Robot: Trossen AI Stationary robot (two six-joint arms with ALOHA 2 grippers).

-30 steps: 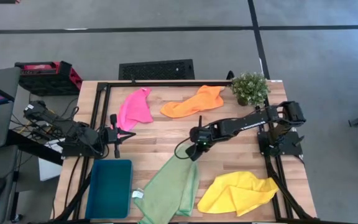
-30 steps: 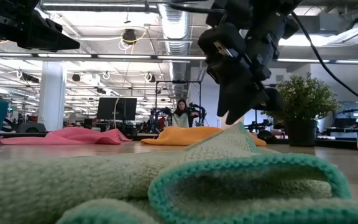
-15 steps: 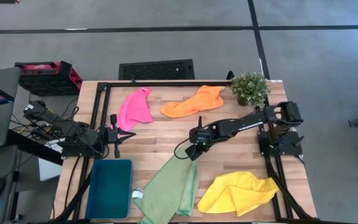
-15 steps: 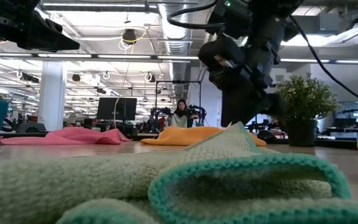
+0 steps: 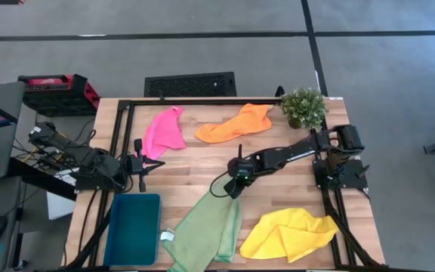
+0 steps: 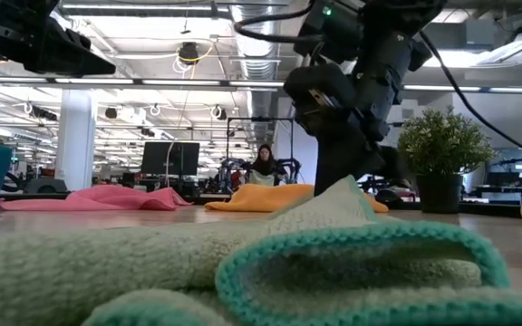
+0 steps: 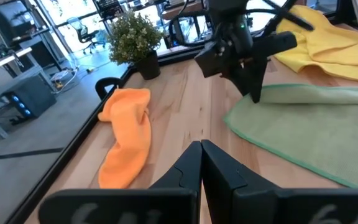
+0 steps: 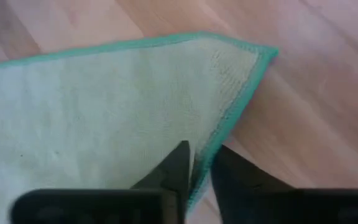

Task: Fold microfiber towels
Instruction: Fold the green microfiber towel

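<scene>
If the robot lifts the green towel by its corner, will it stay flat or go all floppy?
Probably floppy: the green towel already lies rumpled and folded over itself. It looks soft and light, so the rest would likely dangle and drag. The right end effector is closing on its edge.

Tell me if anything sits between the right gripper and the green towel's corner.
Nothing visible does. The right gripper is down at the light green towel, its fingers straddling the teal-edged hem near the corner; only bare table lies beside it.
</scene>
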